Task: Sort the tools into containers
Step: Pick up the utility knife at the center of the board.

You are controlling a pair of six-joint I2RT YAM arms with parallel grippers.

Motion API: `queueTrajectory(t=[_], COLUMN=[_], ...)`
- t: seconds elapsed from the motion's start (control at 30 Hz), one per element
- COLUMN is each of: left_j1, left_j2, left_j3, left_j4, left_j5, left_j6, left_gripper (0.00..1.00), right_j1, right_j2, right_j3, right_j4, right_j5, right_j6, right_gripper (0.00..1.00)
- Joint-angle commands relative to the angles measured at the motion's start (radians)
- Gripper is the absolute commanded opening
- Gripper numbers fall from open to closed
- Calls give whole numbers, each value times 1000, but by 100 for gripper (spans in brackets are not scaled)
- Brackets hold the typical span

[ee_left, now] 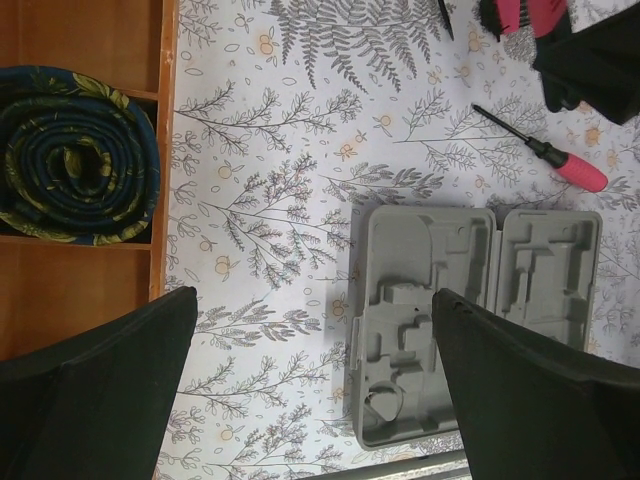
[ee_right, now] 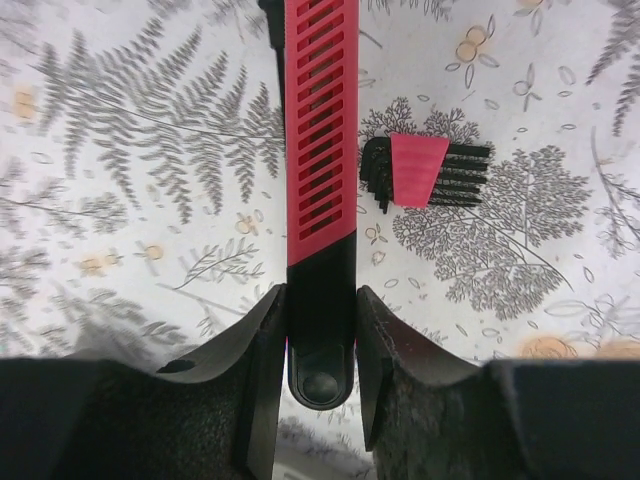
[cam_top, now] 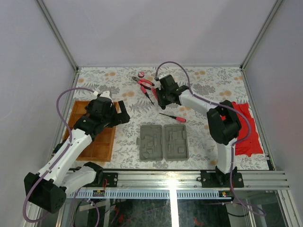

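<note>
Right wrist: far-side red-black handle [ee_right: 322,120] was pinched end-on by right gripper [ee_right: 320,335], likely for pickup; left gripper [ee_left: 312,300] was spread.

floral-patterned table [cam_top: 124,143], open grey case [cam_top: 163,141], wooden tray [cam_top: 102,147], red cloth [cam_top: 249,133], screwdriver [cam_top: 173,117], pliers [cam_top: 144,84], pink disc [cam_top: 140,74]

Open counter [cam_top: 128,137] lies between the wooden tray [cam_top: 102,146] and the grey case [cam_top: 163,141], while a loose screwdriver [cam_top: 173,117] lies beyond the case and a rolled cloth [ee_left: 75,155] fills one tray compartment.
</note>
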Motion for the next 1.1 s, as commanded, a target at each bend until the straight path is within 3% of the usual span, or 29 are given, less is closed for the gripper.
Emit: queueTrajectory(t=[0.0, 0.27, 0.53, 0.83, 1.07], left_j1=[13, 40, 40, 39, 40], left_j2=[-52, -210, -215, -199, -202], left_j3=[-14, -59, -80, -89, -154], left_j4=[58, 110, 192, 264, 426], left_j5=[-5, -23, 69, 160, 318], left_j6=[14, -12, -56, -80, -174], left_gripper=[100, 100, 100, 100, 100], right_j1=[-5, -4, 0, 6, 12], right_j2=[-170, -441, -652, -784, -845], right_j3=[-79, -413, -673, -832, -960], right_j4=[94, 302, 461, 603, 878], right_j5=[3, -157, -264, -332, -426], right_j6=[39, 143, 294, 385, 531], right_gripper=[15, 8, 4, 0, 0])
